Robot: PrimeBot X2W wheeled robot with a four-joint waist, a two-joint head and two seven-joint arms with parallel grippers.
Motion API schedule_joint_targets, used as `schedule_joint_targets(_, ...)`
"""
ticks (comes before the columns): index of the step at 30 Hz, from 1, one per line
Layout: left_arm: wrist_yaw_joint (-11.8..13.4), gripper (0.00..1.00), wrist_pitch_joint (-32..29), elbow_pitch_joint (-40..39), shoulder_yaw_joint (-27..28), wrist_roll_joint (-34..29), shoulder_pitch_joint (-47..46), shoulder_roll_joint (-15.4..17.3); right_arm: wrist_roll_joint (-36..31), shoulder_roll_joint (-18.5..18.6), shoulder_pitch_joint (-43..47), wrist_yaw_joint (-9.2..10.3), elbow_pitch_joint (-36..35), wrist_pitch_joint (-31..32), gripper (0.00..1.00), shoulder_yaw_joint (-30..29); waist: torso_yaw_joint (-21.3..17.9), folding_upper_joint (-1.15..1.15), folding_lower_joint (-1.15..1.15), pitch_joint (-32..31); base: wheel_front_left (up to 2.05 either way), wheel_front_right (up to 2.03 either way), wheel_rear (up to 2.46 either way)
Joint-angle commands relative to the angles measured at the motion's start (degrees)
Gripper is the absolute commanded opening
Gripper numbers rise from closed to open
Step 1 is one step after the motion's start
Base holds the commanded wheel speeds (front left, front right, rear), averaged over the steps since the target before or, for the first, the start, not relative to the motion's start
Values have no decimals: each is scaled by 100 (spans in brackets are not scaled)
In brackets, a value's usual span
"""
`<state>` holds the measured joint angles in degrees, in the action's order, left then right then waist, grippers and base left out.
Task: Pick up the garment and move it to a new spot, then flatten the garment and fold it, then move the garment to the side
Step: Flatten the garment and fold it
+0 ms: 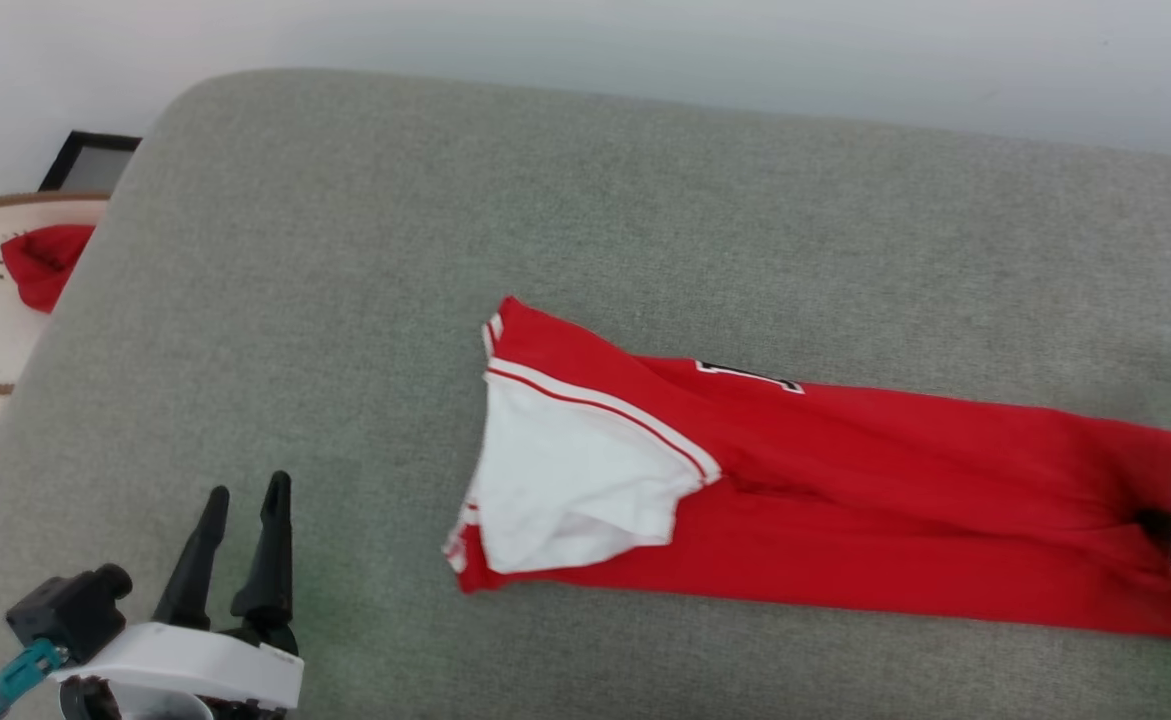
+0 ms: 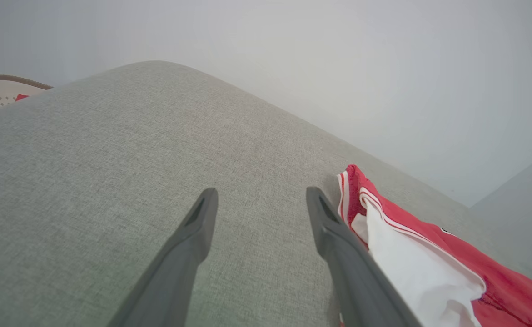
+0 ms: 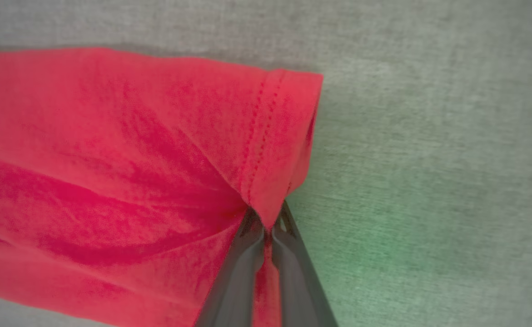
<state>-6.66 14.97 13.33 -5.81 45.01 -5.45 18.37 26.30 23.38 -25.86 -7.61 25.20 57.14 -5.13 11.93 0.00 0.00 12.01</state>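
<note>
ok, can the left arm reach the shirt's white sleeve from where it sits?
Probably yes. The left gripper is open, and just bare grey cushion lies between it and the white sleeve; nothing stands in the way.

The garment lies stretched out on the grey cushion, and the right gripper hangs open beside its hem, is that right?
Not quite: the right gripper is shut on the hem, pinching red fabric, as the right wrist view shows. The garment does lie stretched out on the grey cushion.
</note>
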Motion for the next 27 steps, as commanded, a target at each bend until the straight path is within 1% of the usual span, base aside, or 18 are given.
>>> schedule_joint_targets(1,-39,100,22,-5,18,-47,37,-15,-43,132,37,22,135,-29,0,-41,-31,0,0,-36,0,0,0)
schedule_joint_targets(5,-56,100,22,-16,63,-106,105,-33,-44,291,-77,19,335,-206,0,-87,-106,0,0,-117,0,0,0)
schedule_joint_targets(12,-73,100,22,-23,100,-197,231,9,-118,704,-276,17,814,-534,0,-174,-274,0,0,-250,0,0,0)
schedule_joint_targets(15,-83,100,21,-27,88,-237,272,49,-243,788,-294,16,977,-631,0,-251,-354,0,0,-317,0,0,0)
schedule_joint_targets(17,-75,100,21,-32,94,-246,322,49,-328,799,-303,16,1051,-641,0,-302,-411,0,0,-364,0,0,0)
schedule_joint_targets(21,-82,100,22,-62,121,-289,386,72,-397,705,-305,16,1000,-599,0,-320,-537,0,0,-494,0,0,0)
schedule_joint_targets(27,-86,100,21,-121,174,-395,558,64,-186,540,-185,16,577,-511,0,-36,-738,0,0,-758,0,0,0)
